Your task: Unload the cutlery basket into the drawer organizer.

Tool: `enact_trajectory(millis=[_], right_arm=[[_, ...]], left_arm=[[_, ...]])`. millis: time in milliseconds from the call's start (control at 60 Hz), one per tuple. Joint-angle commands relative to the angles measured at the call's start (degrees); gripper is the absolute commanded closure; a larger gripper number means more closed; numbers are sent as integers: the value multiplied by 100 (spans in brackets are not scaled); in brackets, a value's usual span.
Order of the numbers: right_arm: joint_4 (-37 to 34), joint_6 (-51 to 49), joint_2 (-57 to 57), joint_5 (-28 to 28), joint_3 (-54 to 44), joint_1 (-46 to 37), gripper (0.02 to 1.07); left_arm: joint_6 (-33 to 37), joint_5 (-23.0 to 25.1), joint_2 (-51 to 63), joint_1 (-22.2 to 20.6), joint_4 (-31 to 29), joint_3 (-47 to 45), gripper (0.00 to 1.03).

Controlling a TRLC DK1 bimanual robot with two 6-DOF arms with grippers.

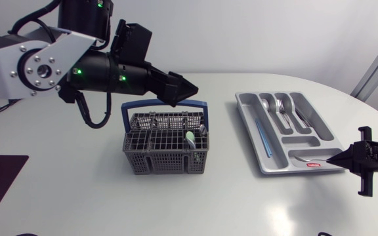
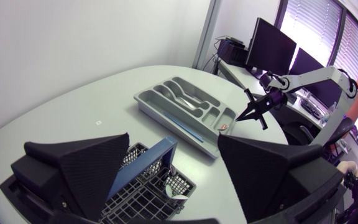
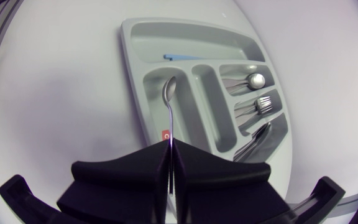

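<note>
Head view: left black wedge-fingered gripper (image 1: 184, 90) hung above grey mesh cutlery basket with blue handle (image 1: 166, 152), poised for next pick; right black gripper (image 1: 344, 157) held slim silver teaspoon (image 1: 302, 158) low in grey plastic drawer organizer (image 1: 243, 103), seemingly for laying down.
Left wrist view: left fingers (image 2: 86, 168) spread wide, grasping nothing; basket beneath.
Right wrist view: fingers (image 3: 135, 174) clamped on teaspoon handle; bowl inside end compartment; 3 neighbouring slots held sorted cutlery (image 3: 253, 106).

left tool (image 1: 182, 88) over the cutlery basket (image 1: 166, 164), right tool (image 1: 342, 157) at the organizer (image 1: 251, 128)
on the white bench (image 1: 77, 196) the grey basket with a blue handle sits under the left tool; the right tool pinches a spoon (image 1: 302, 158) by its handle end, its bowl in the organizer's near crosswise compartment.
</note>
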Motion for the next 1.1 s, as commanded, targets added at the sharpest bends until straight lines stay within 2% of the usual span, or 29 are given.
enact_trajectory(millis=[0, 200, 217, 250, 300, 417, 633, 750, 833, 900, 950, 1033, 1083], right_arm=[[216, -307, 244, 94, -62, 108, 102], [1719, -228, 517, 217, -335, 363, 99], [1842, -166, 526, 217, -361, 380, 92], [1912, -61, 517, 217, -352, 389, 65], [1939, 18, 508, 217, -343, 389, 33], [2079, 211, 332, 182, -317, 319, 6], [1675, 449, -503, -337, -326, -77, 6], [1174, 1460, -1144, -802, -229, -103, 6], [743, 2031, -1566, -1189, -273, -85, 6], [471, 2233, -1918, -1418, -449, -33, 6], [427, 2444, -2155, -1514, -625, 64, 6], [348, 2813, -2357, -1541, -800, 310, 6], [225, 2901, -2375, -1549, -853, 460, 7]], left_arm=[[103, -8, 198, -61, 75, -135, 5], [77, -17, 304, -113, 110, -91, 5], [77, -17, 304, -113, 110, -91, 5], [77, -17, 304, -113, 110, -91, 5], [68, -17, 277, -113, 101, -109, 5], [94, -17, 189, -113, 39, -135, 5], [499, -17, -48, -96, -347, -91, 5], [1079, 115, -206, -61, -839, -21, 5], [1773, 185, -364, -25, -1182, -83, 5], [2300, 458, -452, 36, -1481, -144, 5], [2880, 449, -470, 27, -1701, -241, 6], [3373, 273, -487, -8, -1754, -355, 6], [3768, 141, -461, -184, -1921, -390, 6]])
